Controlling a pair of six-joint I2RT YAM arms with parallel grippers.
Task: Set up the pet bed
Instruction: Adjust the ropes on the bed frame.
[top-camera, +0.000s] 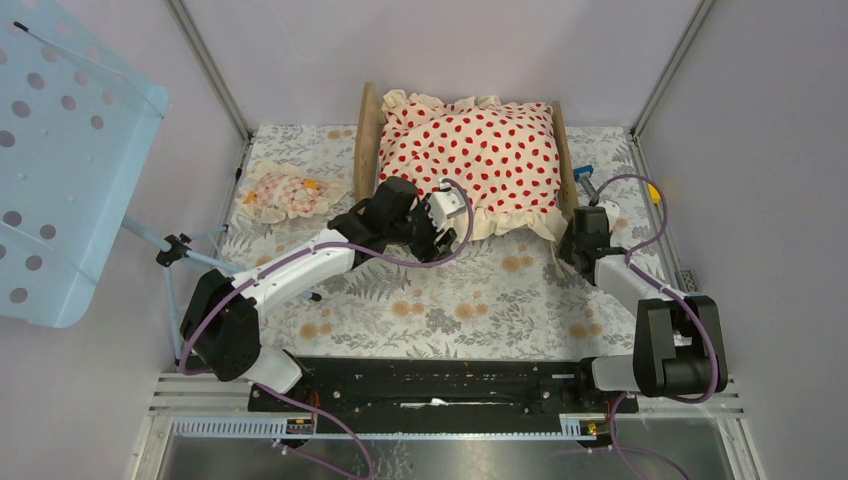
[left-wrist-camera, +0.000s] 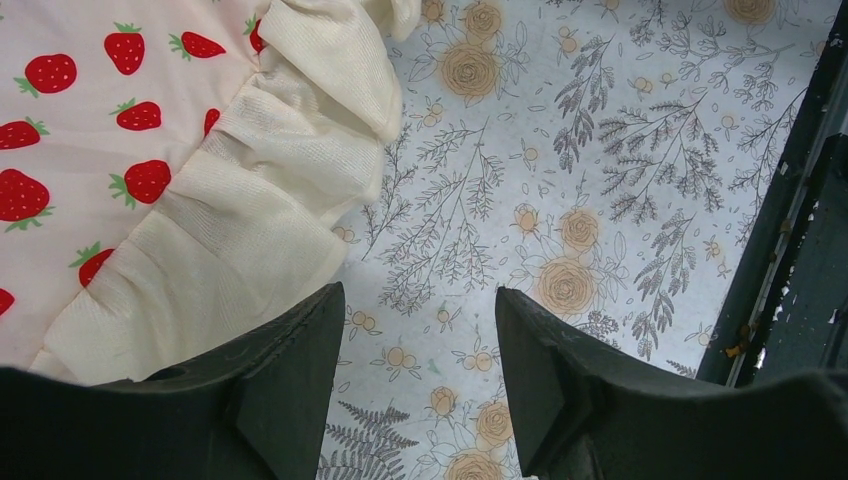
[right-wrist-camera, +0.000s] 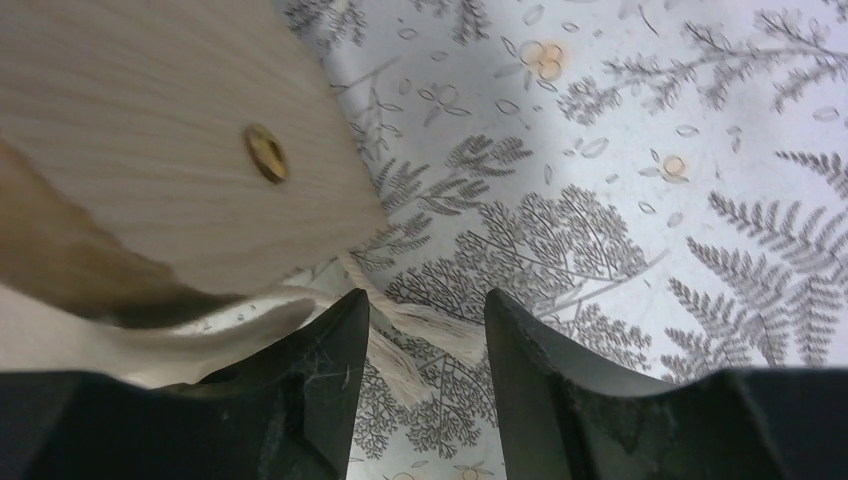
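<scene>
Closest in, the left gripper (left-wrist-camera: 418, 300) hung with its jaws wide and nothing between them, the blanket (left-wrist-camera: 180, 200) and its cream ruffle just beside one finger. The right gripper (right-wrist-camera: 425, 300) gaped too, and a loose cream cord (right-wrist-camera: 400, 345) lay in the gap, not visibly pinched. The pet bed (top-camera: 366, 140) sat midway along the far edge of the table (top-camera: 480, 300), long axis running left to right. Its right end board (right-wrist-camera: 150, 130) stood just ahead-left of the right claw, so that arm looked nearer the frame. The blanket hid the mattress. A pillow (top-camera: 285, 192) lay apart, toward the far left corner.
</scene>
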